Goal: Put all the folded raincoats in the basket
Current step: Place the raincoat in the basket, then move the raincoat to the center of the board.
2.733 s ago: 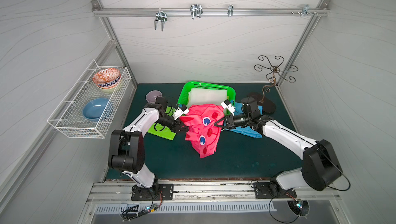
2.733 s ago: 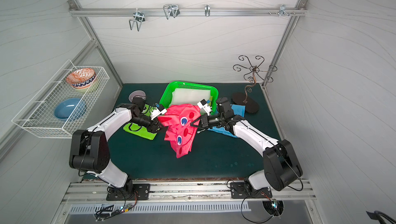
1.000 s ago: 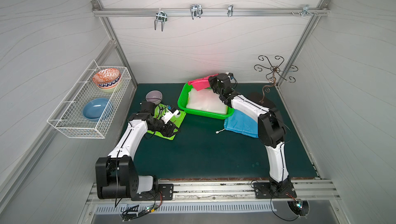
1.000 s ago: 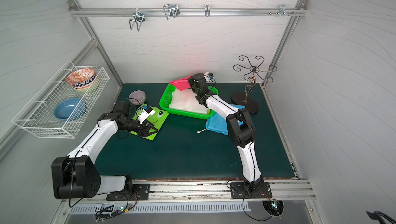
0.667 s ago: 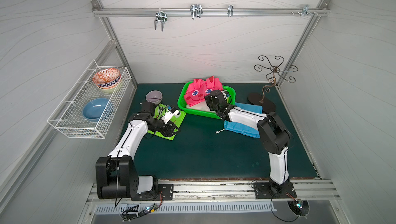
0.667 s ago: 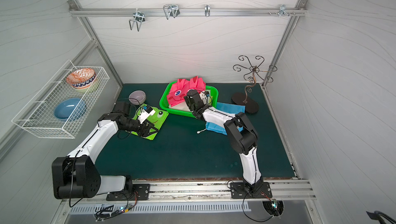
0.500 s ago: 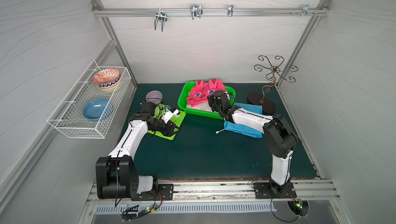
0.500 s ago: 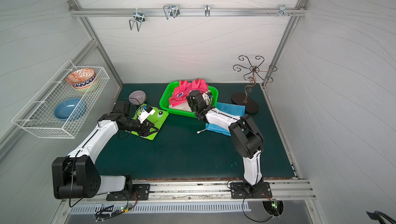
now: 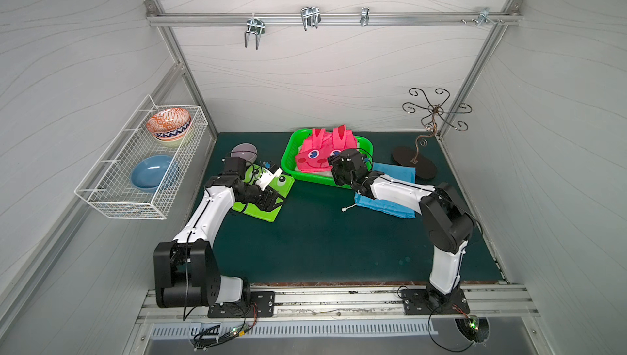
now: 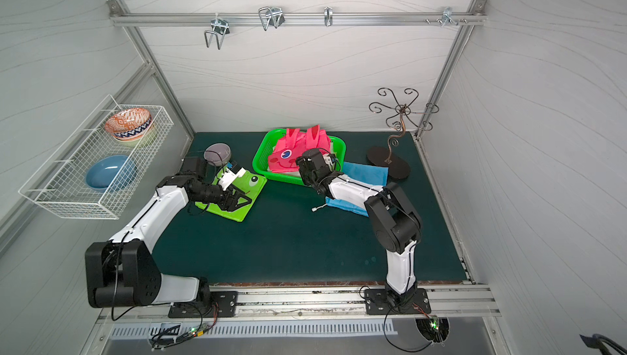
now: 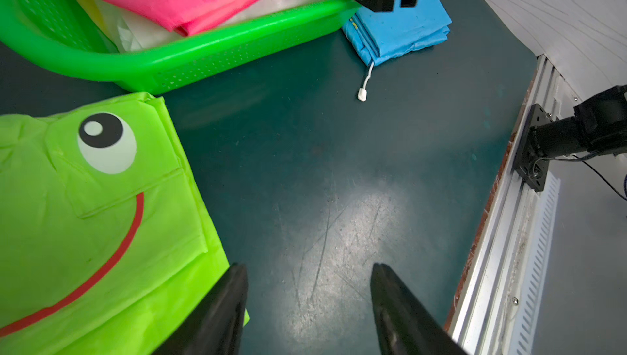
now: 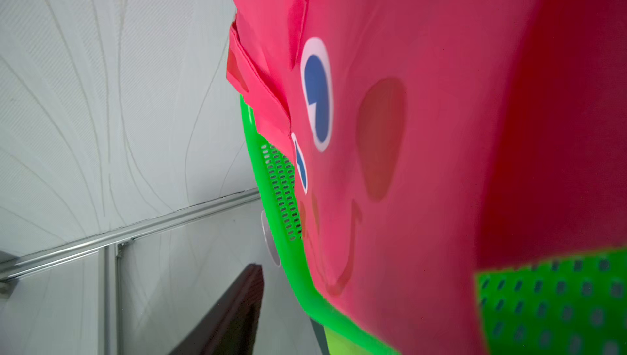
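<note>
At table's far edge: raincoat in basket, ears over rim; left hand, right hand open, empty; risk of snagging cloth out on retreat.

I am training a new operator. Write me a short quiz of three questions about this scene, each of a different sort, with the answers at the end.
1. True or false: the pink raincoat rests in the green basket.
2. Choose one. The jaws of the left gripper are: A) open, with nothing between them; B) shut on a bowl; C) shut on a hook.
3. In one word: what colour is the folded item with the white cord that lies on the mat under the right arm?

Key: 1 true; 2 A; 3 blue.
</note>
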Controlling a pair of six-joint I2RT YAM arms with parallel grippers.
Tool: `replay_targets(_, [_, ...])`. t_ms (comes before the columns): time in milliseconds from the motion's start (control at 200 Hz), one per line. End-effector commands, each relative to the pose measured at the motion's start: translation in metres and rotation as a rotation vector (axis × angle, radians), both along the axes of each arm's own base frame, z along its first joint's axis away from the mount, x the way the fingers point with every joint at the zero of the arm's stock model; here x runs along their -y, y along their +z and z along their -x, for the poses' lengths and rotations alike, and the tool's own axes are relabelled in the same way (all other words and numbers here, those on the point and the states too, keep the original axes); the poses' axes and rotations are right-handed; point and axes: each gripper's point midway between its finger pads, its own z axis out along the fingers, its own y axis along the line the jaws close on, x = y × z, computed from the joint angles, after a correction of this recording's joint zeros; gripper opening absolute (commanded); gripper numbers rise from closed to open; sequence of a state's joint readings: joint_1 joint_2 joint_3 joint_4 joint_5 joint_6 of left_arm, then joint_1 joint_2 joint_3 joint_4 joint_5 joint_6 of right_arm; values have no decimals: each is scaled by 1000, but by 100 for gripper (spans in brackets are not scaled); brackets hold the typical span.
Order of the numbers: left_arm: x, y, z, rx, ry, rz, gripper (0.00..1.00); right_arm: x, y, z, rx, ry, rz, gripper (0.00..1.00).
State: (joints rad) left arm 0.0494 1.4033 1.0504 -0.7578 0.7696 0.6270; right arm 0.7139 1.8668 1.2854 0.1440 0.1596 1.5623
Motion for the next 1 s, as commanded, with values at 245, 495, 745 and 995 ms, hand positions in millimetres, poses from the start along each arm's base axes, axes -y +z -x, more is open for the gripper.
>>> replay_targets(245, [24, 29, -81, 150, 15, -93, 63, 22, 15, 78, 7, 282, 162, 74])
replay_targets(495, [64, 35, -132, 157, 22, -83, 62, 58, 49, 91, 171, 498, 430, 73])
replay_targets(745, [94, 28, -106, 83, -102, -62, 62, 166, 27, 109, 99, 546, 592, 77])
replay_targets(995, [116, 15, -68, 29, -185, -70, 61, 292, -18, 103, -103, 224, 347, 75])
